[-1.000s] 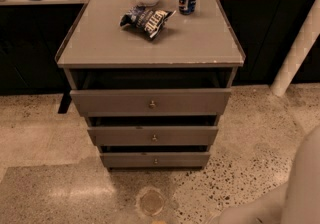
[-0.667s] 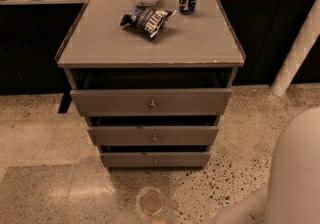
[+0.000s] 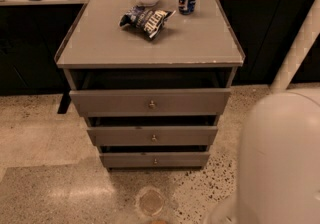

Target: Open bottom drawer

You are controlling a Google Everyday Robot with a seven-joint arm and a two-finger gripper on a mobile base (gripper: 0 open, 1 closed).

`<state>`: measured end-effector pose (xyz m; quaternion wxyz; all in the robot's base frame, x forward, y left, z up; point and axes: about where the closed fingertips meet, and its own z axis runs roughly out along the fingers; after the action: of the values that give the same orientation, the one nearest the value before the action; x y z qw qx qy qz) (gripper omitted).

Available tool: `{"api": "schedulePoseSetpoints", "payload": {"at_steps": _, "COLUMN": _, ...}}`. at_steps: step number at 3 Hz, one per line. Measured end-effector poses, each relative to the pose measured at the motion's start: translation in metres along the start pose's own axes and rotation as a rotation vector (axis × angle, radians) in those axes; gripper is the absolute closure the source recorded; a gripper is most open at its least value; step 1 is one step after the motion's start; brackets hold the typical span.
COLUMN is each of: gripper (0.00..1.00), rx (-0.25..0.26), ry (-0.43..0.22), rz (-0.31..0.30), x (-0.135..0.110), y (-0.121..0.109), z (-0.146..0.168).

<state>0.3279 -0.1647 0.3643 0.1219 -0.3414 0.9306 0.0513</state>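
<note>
Bottom drawer (image 3: 154,159) untouched, white arm (image 3: 280,163) lower right, pincer out of view

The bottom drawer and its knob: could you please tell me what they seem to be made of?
The bottom drawer looks like painted wood or laminate. Its front is flat, evenly grey and matte, with no grain showing, so I cannot be sure which. The knob looks like metal, as it is small and round with a pale glint. The pincer is out of view; only a white rounded robot part shows at lower right.
</note>
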Motion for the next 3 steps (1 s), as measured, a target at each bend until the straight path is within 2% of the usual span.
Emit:
{"api": "schedulePoseSetpoints", "payload": {"at_steps": 1, "gripper": 0.00, "rx": 0.158, "ry": 0.069, "rz": -0.009, "x": 0.003, "y": -0.029, "z": -0.002}}
{"api": "schedulePoseSetpoints", "payload": {"at_steps": 2, "gripper": 0.00, "rx": 0.325, "ry": 0.047, "rz": -0.110, "x": -0.043, "y": -0.080, "z": -0.018}}
{"api": "schedulePoseSetpoints", "payload": {"at_steps": 3, "gripper": 0.00, "rx": 0.359, "ry": 0.078, "rz": -0.160, "x": -0.035, "y": -0.097, "z": -0.026}}
